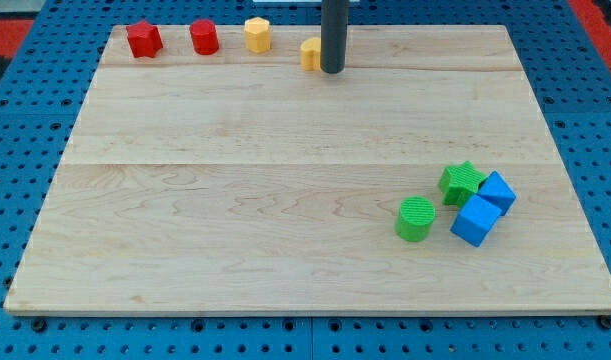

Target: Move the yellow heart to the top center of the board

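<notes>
Up near the view's top centre, the dark rod comes down onto the wooden board [285,200], and my tip [332,71] rests on the surface right against the yellow heart [310,53]. The heart lies just to the view's left of the rod, which hides its right part, so its shape is only partly readable. The arm carries no pincer at all, only this rod, so nothing can be said about open or closed jaws.

Along the same top edge, further to the view's left, a yellow hexagonal block [257,34] sits near the heart but apart from it. Left of that stands a red cylinder [204,37], and then a red star [143,39] close to the board's top left corner.

Well apart, in the lower right of the view, four blocks cluster: a green star [462,182], a blue triangle [498,191] touching it on the right, a blue cube [475,220] just below, and a green cylinder [416,219] to their left.
</notes>
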